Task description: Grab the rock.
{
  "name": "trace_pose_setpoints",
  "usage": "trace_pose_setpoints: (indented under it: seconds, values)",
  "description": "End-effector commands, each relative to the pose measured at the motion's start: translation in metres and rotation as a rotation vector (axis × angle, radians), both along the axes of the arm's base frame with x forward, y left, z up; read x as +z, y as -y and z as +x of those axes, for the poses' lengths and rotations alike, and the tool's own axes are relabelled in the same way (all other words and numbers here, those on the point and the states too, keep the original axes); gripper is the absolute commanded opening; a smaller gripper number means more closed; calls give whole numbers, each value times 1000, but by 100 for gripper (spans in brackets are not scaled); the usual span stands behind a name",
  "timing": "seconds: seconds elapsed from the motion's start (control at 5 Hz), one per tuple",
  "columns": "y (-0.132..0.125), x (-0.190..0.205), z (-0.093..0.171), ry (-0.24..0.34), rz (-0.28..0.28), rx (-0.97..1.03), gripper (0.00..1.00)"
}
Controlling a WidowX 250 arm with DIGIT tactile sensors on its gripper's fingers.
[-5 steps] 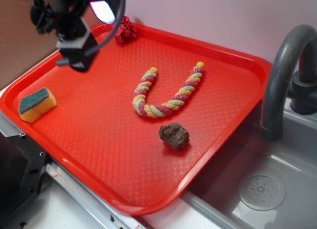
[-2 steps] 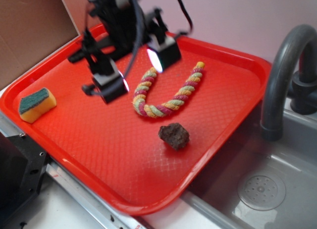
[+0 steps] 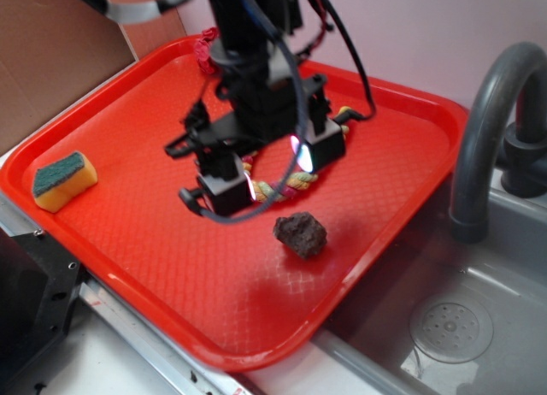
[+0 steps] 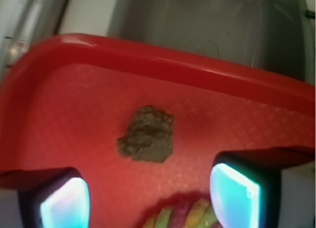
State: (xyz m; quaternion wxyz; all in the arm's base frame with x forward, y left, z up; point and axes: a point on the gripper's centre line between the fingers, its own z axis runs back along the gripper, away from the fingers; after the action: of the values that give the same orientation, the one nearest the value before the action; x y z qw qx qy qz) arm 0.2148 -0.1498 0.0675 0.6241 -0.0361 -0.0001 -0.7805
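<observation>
Rock (image 3: pixel 300 235) on tray (image 3: pixel 128 96), near its sink-side rim.

rough, pitted matt rock (image 3: pixel 300 235) – glossy textured plastic tray (image 3: pixel 154 267), twisted-fibre rope (image 3: pixel 286 185).

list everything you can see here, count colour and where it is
red plastic tray: one, red, on the counter beside the sink, holding all the small items
small dark brown-grey lumpy rock: one, brown-grey, on the tray toward the sink side, lying free
twisted yellow, red and green rope: one, multicolour, mid-tray, mostly hidden under the arm
yellow sponge with a green top: one, yellow and green, tray's left corner
dark red ruffled fabric ball: one, dark red, tray's far edge, partly hidden
grey sink basin: one, grey, right of the tray
dark grey curved faucet: one, dark grey, above the sink
black gripper: one, black, open, above the rope, next to the rock and not touching it
</observation>
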Motion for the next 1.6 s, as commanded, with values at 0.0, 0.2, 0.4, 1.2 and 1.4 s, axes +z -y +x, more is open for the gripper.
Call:
trace_pose_setpoints:
  seconds: [0.0,0.2,0.4,1.2,1.4]
  values:
    - [19,-11,-9,35,82,25,100]
    - [19,-19,-12,20,97,9,100]
    - [18,-27,-19,4,125,16,100]
    - [17,-50,-21,18,218,64,0]
    - [18,-52,-20,17,239,99,0]
